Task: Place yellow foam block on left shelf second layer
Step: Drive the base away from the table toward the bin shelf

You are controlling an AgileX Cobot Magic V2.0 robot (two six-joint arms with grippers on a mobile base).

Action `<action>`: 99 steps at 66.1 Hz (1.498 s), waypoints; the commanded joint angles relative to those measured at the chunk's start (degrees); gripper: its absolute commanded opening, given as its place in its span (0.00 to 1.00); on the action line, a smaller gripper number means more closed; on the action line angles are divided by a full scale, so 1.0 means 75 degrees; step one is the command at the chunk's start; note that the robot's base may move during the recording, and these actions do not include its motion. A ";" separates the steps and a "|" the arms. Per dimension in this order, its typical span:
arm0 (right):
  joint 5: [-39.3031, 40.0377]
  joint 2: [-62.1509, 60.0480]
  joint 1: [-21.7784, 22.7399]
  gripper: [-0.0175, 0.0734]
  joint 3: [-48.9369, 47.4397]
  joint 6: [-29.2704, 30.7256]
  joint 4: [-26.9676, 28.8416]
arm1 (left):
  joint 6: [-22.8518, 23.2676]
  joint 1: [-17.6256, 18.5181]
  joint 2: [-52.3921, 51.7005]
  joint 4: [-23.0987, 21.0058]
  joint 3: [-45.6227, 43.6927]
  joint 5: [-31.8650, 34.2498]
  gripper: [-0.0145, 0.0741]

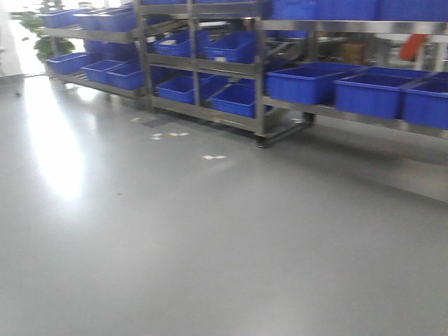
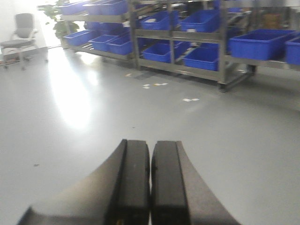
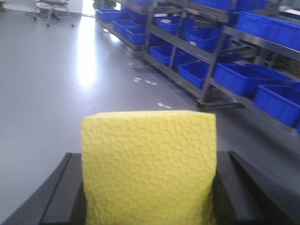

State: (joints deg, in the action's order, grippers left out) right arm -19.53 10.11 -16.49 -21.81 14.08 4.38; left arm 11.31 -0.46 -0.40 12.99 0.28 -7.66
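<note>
We are in the carrying step. The yellow foam block (image 3: 149,164) sits clamped in the right claw (image 3: 150,192), one dark finger (image 3: 61,197) pressed to each side of it, and its pitted face fills the near part of the right wrist view. The left claw (image 2: 150,183) is clenched on nothing, its two pads meeting flat.

Nothing has been placed yet. A wide stretch of grey floor (image 1: 175,245) lies between us and the steel racks (image 1: 259,77) along the far wall, which are loaded with blue bins (image 1: 308,82). White floor marks (image 1: 213,157) lie just short of the middle rack.

We take the left shelf to be the rack at far left (image 1: 91,33), beside the bright window glare, though the blur keeps us from counting its layers with confidence.

The next move, as we judge it, calls for bringing the base close to that rack and squaring up to it. Then we lift the right arm to the second layer — over a bin or a bare spot, whichever is there — and only then ease the grip.
</note>
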 commanded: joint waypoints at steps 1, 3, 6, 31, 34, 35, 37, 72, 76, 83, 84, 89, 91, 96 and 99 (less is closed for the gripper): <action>0.0688 0.0107 0.0043 0.49 -0.0226 0.0005 0.0029 | 0.0030 0.0000 -0.0111 0.0004 0.0197 0.0670 0.32; 0.0688 0.0107 0.0043 0.49 -0.0226 0.0005 0.0029 | 0.0030 0.0000 -0.0111 0.0004 0.0197 0.0670 0.32; 0.0688 0.0107 0.0043 0.49 -0.0226 0.0005 0.0029 | 0.0030 0.0000 -0.0111 0.0004 0.0197 0.0670 0.32; 0.0688 0.0107 0.0043 0.49 -0.0226 0.0005 0.0029 | 0.0030 0.0000 -0.0111 0.0004 0.0197 0.0670 0.32; 0.0688 0.0107 0.0043 0.49 -0.0226 0.0005 0.0029 | 0.0030 0.0000 -0.0111 0.0004 0.0197 0.0670 0.32; 0.0688 0.0107 0.0043 0.49 -0.0226 0.0005 0.0029 | 0.0030 0.0000 -0.0111 0.0004 0.0197 0.0670 0.32; 0.0688 0.0107 0.0043 0.49 -0.0226 0.0005 0.0029 | 0.0030 0.0000 -0.0111 0.0004 0.0197 0.0670 0.32; 0.0681 0.0107 0.0045 0.49 -0.0226 0.0005 0.0029 | 0.0030 0.0000 -0.0111 0.0004 0.0197 0.0670 0.32; 0.0681 0.0107 0.0045 0.49 -0.0226 0.0005 0.0029 | 0.0030 0.0000 -0.0111 0.0004 0.0197 0.0670 0.32; 0.0683 0.0107 0.0045 0.49 -0.0210 0.0005 0.0029 | 0.0030 0.0000 -0.0111 0.0004 0.0197 0.0670 0.32; 0.0683 0.0107 0.0045 0.49 -0.0210 0.0005 0.0029 | 0.0030 0.0000 -0.0111 0.0004 0.0197 0.0670 0.32; 0.0683 0.0107 0.0045 0.49 -0.0210 0.0005 0.0029 | 0.0030 0.0000 -0.0111 0.0004 0.0197 0.0670 0.32; 0.0683 0.0107 0.0045 0.49 -0.0210 0.0005 0.0029 | 0.0030 0.0000 -0.0111 0.0004 0.0197 0.0670 0.32; 0.0683 0.0107 0.0045 0.49 -0.0200 0.0005 0.0029 | 0.0030 0.0000 -0.0111 0.0004 0.0197 0.0670 0.32; 0.0672 0.0107 0.0045 0.49 -0.0200 0.0005 0.0029 | 0.0030 0.0000 -0.0111 0.0004 0.0197 0.0670 0.32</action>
State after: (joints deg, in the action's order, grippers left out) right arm -19.63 10.11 -16.49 -21.70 14.08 4.38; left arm 11.31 -0.46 -0.40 12.99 0.28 -7.66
